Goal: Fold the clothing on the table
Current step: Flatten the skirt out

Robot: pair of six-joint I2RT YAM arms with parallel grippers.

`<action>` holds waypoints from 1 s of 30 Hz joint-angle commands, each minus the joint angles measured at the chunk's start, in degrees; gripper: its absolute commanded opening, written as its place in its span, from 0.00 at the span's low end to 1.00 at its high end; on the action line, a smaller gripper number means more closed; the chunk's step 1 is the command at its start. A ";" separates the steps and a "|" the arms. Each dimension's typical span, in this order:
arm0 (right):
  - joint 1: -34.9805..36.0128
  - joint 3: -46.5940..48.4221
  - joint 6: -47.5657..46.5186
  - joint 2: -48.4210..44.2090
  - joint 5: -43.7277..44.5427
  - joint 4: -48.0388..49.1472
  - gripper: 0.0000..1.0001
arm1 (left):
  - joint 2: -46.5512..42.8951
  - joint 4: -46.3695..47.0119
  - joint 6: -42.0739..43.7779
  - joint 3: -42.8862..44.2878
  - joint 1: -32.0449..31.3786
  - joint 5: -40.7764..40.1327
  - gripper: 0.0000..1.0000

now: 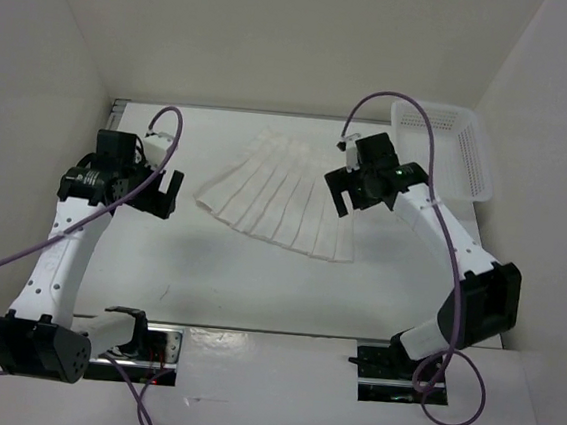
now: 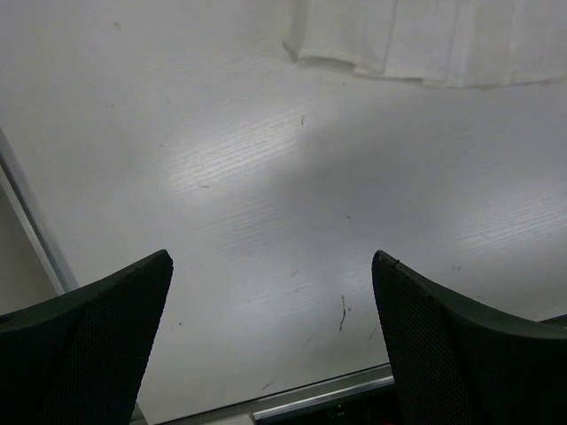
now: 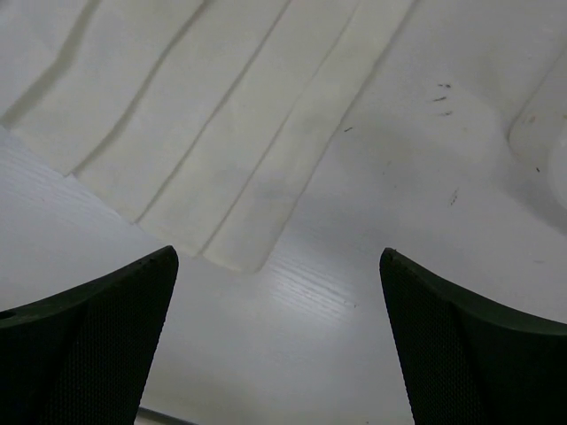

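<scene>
The clothing (image 1: pixel 280 197) lies flat on the table (image 1: pixel 256 290), spread open like a fan. Its pleat lines run along its length, from the narrow far end to the wide hem on the near side.

The left gripper (image 1: pixel 168 194) is to the left of the clothing, near the left corner of the hem but apart from it, over bare table. Its fingers (image 2: pixel 89 354) are released and stand wide apart, and nothing is between them. In the left wrist view only the white table surface lies between them, and the edge of the clothing shows further ahead, at the top of the view.

The right gripper (image 1: pixel 338 193) is above the right edge of the clothing. Its fingers (image 3: pixel 97 345) are also released and wide apart, and they grasp nothing. In the right wrist view the last pleats on the right side and one rounded corner of the hem lie just ahead of the fingers. Some small dark marks are on the table to the right of the cloth.

A white perforated basket (image 1: pixel 450 148) stands to the right of the clothing, toward the far side, and it does not touch the clothing. A purple cable (image 1: pixel 426 136) runs along the right arm, above and to the right of the clothing.
</scene>
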 commanded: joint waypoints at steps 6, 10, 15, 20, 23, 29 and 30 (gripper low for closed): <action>-11.87 -2.13 11.93 -12.69 5.76 6.10 0.99 | -2.51 -0.65 -0.81 1.01 0.67 -3.71 0.99; -18.55 -6.06 14.31 -19.99 7.37 7.24 0.99 | -3.56 -1.80 -0.81 1.55 0.67 -5.02 0.99; -27.34 -11.18 14.31 -30.18 2.37 7.86 0.99 | -4.79 -2.41 -0.81 0.40 0.67 -5.03 0.99; -28.93 -12.32 14.31 -32.65 1.13 5.57 0.96 | -6.02 -1.89 -1.34 -1.00 0.67 -3.89 0.99; -31.21 -12.32 14.93 -35.38 -2.46 5.57 0.94 | -7.25 -1.89 -1.34 -1.00 0.67 -3.89 0.99; -32.36 -14.35 14.93 -38.38 -6.17 9.35 0.94 | -10.33 -1.18 -1.34 -2.23 1.19 -3.89 0.99; -32.36 -14.35 15.63 -37.33 -6.69 9.35 0.93 | -10.33 -1.18 -1.34 -2.23 1.80 -3.89 0.99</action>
